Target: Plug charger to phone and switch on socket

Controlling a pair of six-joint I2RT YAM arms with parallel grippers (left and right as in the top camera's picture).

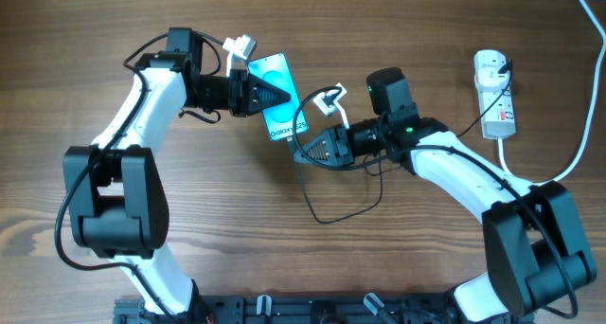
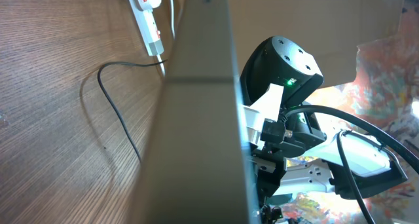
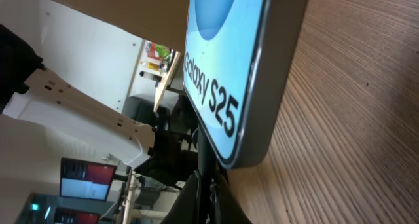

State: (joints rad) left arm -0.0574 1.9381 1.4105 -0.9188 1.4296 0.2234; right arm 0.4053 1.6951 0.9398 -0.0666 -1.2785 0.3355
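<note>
left fingers point(image 1: 256, 91) clamp phone point(image 1: 284, 106), 11 o'clock of tabletop point(image 1: 398, 267) centre | right fingers point(image 1: 310, 146) pinch charger point(image 1: 327, 218) tip at phone's 5 o'clock end | next: align tip square, push straight, brace phone | socket point(image 1: 495, 97) 2 o'clock, untouched

White arms point(image 1: 142, 106), black joints point(image 1: 114, 196) (green light point(image 1: 409, 129))

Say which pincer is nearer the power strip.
Right. The right pincer is at the text end of the phone, toward the power strip; the left pincer grips the phone from the far side.
</note>
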